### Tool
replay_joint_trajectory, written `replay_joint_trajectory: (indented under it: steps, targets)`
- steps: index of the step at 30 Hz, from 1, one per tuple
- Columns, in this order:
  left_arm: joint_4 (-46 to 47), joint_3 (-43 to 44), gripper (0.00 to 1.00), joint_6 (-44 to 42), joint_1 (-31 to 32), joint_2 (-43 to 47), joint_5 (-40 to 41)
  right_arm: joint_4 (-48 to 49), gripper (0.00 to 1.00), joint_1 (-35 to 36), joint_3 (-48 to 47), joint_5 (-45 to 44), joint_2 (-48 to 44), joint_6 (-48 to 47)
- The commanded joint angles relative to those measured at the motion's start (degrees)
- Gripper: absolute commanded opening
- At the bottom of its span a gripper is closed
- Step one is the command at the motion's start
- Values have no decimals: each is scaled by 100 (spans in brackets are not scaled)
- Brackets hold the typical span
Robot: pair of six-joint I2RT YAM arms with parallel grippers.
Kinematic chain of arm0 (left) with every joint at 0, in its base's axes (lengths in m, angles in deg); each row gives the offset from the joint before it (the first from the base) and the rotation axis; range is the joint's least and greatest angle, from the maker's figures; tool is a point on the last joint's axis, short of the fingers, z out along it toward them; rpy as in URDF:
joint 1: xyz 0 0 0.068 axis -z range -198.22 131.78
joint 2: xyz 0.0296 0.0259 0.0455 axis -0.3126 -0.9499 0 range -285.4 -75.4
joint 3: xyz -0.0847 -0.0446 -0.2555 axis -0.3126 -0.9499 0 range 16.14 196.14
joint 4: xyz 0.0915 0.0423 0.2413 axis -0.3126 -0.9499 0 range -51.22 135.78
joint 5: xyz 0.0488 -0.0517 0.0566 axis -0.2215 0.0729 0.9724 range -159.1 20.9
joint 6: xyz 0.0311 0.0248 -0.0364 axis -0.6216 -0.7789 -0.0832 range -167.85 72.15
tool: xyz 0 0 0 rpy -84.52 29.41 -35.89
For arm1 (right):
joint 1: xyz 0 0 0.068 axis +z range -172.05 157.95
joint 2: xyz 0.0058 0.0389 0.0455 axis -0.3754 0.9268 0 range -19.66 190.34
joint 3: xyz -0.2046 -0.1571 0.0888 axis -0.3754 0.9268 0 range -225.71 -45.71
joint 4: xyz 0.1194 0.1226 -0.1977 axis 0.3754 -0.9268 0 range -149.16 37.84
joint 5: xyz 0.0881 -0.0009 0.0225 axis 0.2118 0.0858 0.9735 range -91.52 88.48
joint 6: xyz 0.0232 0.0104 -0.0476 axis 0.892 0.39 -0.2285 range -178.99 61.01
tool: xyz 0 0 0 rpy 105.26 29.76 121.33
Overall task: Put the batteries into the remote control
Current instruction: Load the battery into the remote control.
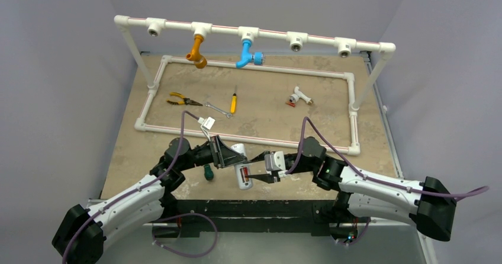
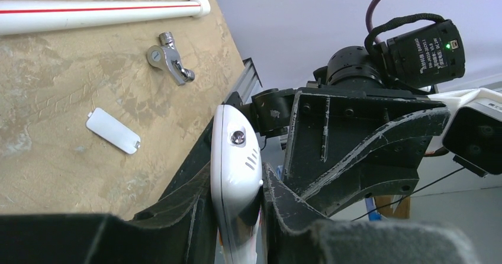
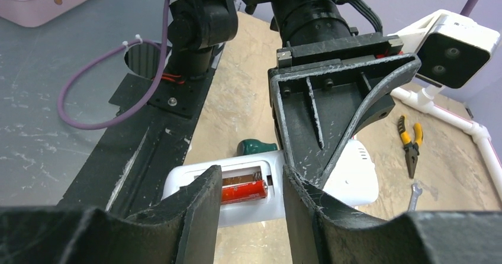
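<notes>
Now, L hand (image 2: 237, 200) clamps remote control (image 2: 234, 154), R hand (image 3: 251, 178) narrow — battery (image 3: 243, 191) end hidden.

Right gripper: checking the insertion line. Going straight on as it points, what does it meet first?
Probably the red-orange battery in the remote control's open compartment, just beyond the right gripper; depth unclear.

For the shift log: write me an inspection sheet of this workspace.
Surface: tan board table, white pipe frame on it.
Job's things: slim white plastic remote control, compartment open; red-orange cylindrical battery inside; second battery not seen; loose white cover on table.
Clutter: yellow-handled pliers, steel wrench, yellow screwdriver, white T-fitting, metal tap fitting.
Grippers: left gripper shut on remote control; right gripper open, straddling battery.
Cables: purple cables along both arms.
Surroundings: grey walls; pink box.
</notes>
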Motion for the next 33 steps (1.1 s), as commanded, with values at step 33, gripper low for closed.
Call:
replay_joint_trajectory:
  steps: [33]
  targets:
    - [443,149,0,7,83,82,16,-41,14,-13,122,10,129,-207]
